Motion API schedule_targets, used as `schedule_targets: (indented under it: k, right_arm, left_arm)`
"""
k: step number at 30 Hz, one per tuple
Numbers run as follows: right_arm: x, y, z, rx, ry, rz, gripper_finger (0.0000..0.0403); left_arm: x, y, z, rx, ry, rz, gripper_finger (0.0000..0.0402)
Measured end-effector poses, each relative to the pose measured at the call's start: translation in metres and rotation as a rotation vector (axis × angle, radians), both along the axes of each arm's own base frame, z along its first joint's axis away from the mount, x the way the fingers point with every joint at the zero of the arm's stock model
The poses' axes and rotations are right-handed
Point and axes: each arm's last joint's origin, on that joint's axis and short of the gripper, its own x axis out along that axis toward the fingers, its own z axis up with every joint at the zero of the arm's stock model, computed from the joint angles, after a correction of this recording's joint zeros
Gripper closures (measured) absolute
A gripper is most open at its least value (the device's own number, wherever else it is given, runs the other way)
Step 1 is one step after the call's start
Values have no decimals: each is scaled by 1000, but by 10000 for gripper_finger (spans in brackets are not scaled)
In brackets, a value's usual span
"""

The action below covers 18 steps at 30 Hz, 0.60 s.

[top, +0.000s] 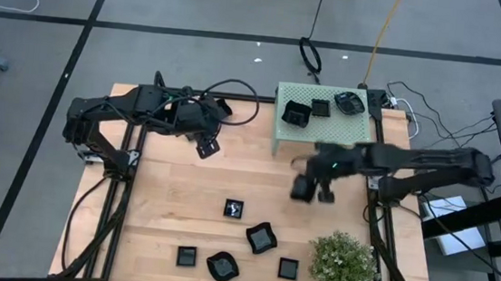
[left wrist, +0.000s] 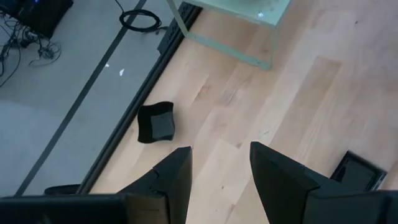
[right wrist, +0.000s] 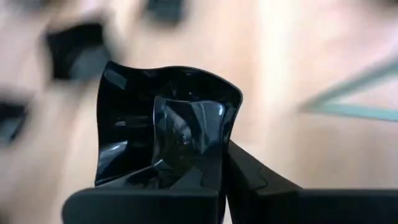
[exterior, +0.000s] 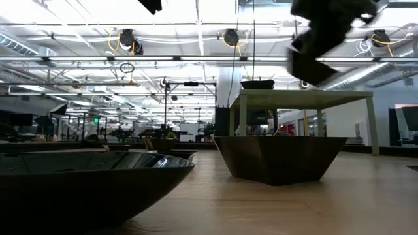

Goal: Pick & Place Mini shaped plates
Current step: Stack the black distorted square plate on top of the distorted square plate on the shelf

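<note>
open tabletop centre [top: 230, 171], stand [top: 325, 120] behind
</note>
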Motion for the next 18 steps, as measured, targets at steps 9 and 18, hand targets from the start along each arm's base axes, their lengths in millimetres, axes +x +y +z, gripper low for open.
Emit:
schedule_targets:
  k: [9, 18]
  right_arm:
    - [-5, -67, 48, 138, -538, -666, 403]
    - [-9, -125, 37, 76, -539, -844, 403]
  left_arm:
    - [5, 1, 3, 1, -88, 45, 236]
    - [6, 1, 4, -12, -109, 73, 236]
